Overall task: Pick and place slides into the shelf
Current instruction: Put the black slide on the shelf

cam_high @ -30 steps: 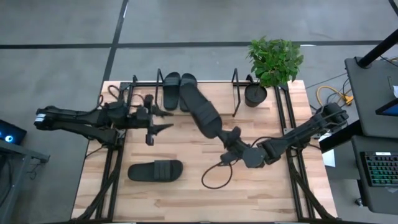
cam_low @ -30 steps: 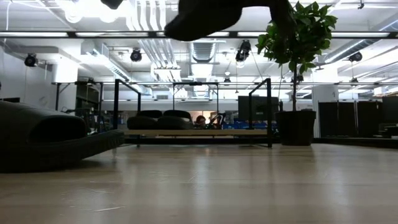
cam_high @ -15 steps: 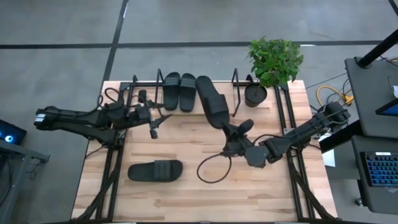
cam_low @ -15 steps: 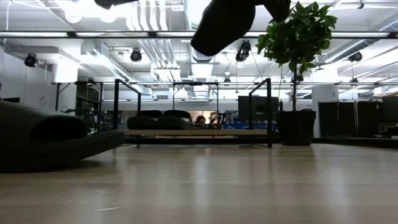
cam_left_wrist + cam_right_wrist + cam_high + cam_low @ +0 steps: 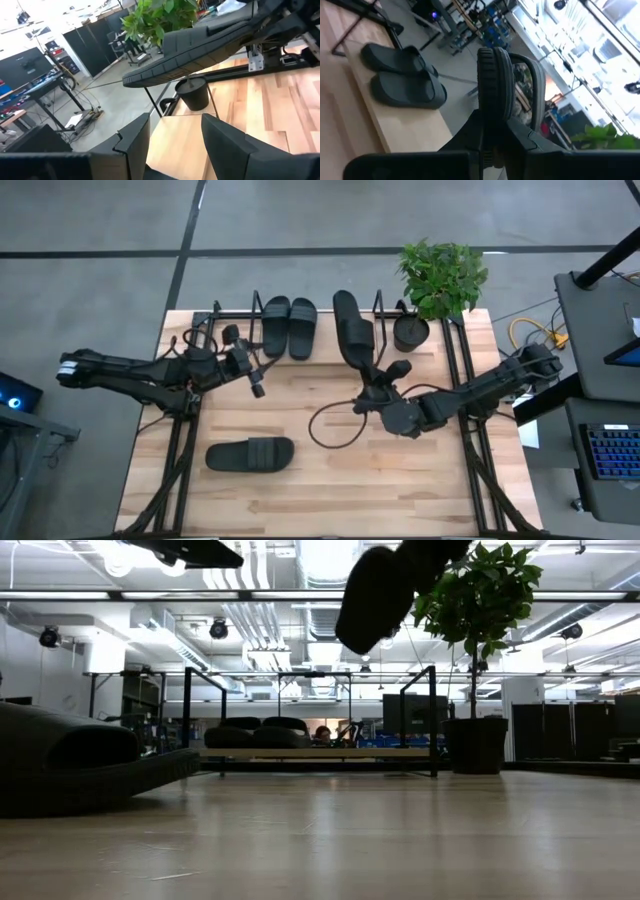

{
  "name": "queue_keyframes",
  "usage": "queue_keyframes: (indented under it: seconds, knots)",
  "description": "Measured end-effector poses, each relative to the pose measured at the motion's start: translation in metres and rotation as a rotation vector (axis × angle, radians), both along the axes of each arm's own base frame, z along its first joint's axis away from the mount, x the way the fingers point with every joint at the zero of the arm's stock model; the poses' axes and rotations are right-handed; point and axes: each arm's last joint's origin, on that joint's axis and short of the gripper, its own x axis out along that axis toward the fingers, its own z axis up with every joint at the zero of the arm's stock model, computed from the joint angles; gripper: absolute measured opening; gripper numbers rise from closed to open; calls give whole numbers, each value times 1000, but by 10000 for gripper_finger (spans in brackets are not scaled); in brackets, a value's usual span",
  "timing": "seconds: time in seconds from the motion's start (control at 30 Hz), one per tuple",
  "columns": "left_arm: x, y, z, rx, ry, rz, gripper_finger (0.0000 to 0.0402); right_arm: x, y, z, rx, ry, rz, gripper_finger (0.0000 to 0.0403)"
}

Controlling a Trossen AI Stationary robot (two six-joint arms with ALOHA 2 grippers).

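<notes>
Black foam-like rubber is what I have hold of: my right gripper (image 5: 374, 376) is clamped on the toe end of one slide (image 5: 352, 330), which hangs in the air over the shelf (image 5: 380, 330), heel pointing toward the back rail, sole on edge as my right wrist camera shows it (image 5: 495, 85). Two slides (image 5: 288, 326) already lie side by side on the shelf's board, just left of the one I carry; the fourth slide (image 5: 250, 454) lies flat on the counter (image 5: 300, 490), well in front of the shelf toward its left end. My left gripper (image 5: 252, 370) hovers in front of the shelf's left end, fingers (image 5: 135, 137) partly apart and holding nothing. I judge the slide light and somewhat bendy, with a ribbed strap that offers friction, so a pinch at the sole's edge works but lets the long heel end sag and swing. A hold nearer the strap would steady it. The thin wire uprights beside it could catch the heel as it comes down. The potted plant (image 5: 440, 280) stands just right of the shelf.
</notes>
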Motion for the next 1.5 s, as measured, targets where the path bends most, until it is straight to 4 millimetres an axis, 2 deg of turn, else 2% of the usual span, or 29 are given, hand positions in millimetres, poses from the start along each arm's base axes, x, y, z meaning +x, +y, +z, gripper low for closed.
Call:
queue_keyframes:
  seconds: [0.3,0.73,1.07,1.3,1.5]
  knots:
    - [3,1,-8,13,71,62,164,0,-26,-22,108,19,-8,30]
    - [-5,3,-5,14,61,93,164,-6,-46,-57,103,121,-52,30]
    - [-5,3,-6,16,72,113,164,15,-57,-79,70,223,-63,30]
    - [-5,3,-7,20,83,131,164,27,-60,-101,28,326,-95,30]
    - [-5,3,-7,19,86,132,164,24,-62,-113,7,388,-129,29]
